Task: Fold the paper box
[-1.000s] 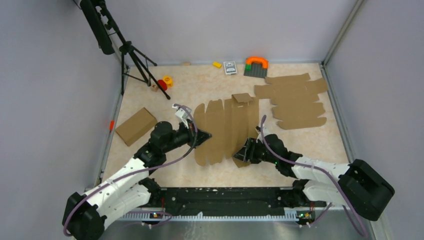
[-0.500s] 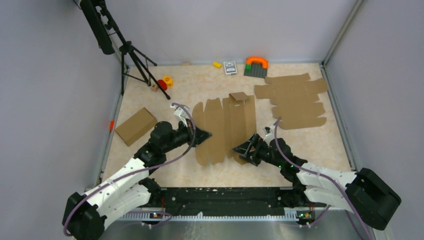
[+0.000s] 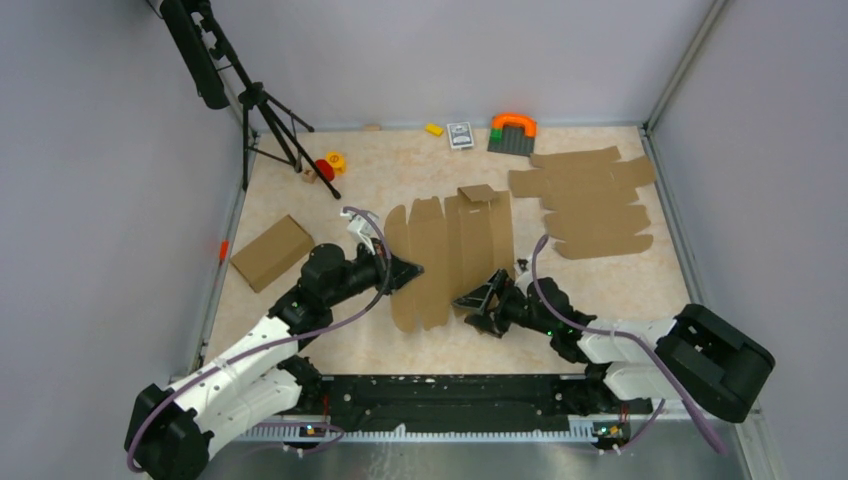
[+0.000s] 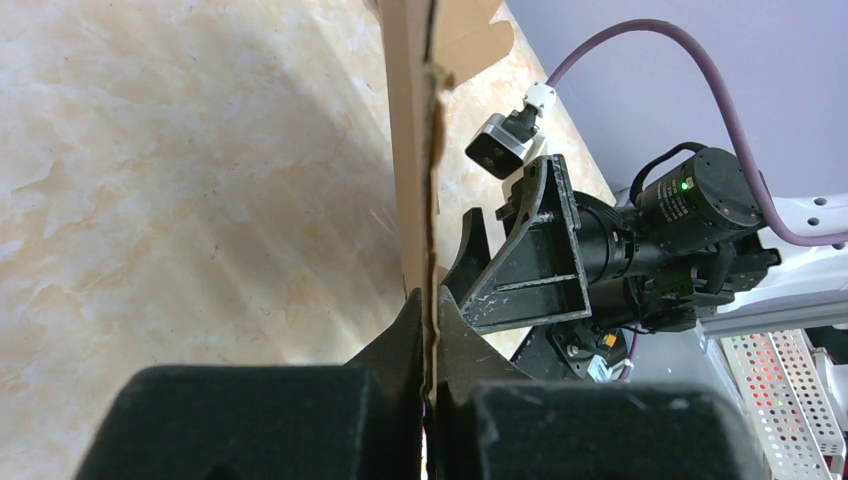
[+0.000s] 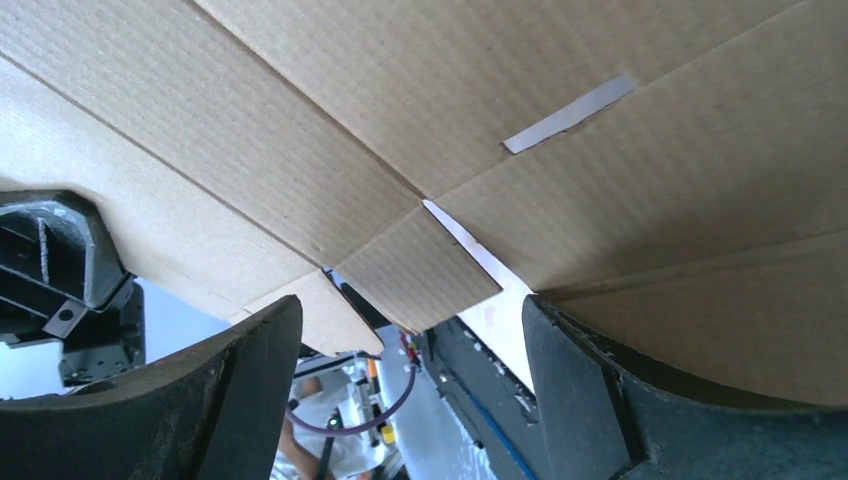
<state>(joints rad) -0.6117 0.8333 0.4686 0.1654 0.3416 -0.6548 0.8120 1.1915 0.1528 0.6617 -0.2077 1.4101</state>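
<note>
Soft, even light is bathing the scene; the left gripper (image 4: 430, 312) is blurring in the near foreground, faint shadows pooling beneath the right gripper (image 3: 478, 300).

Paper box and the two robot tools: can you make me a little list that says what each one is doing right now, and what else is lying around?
paper box: mostly flat sheet with creases, not folded up yet
left tool: shut, pinching the paper box's left edge
right tool: open, at the box's near right corner, gripping nothing
pile of cardboard sheets: far right, apart from the paper box
small brown box: on the left side
tripod: far left corner
</note>
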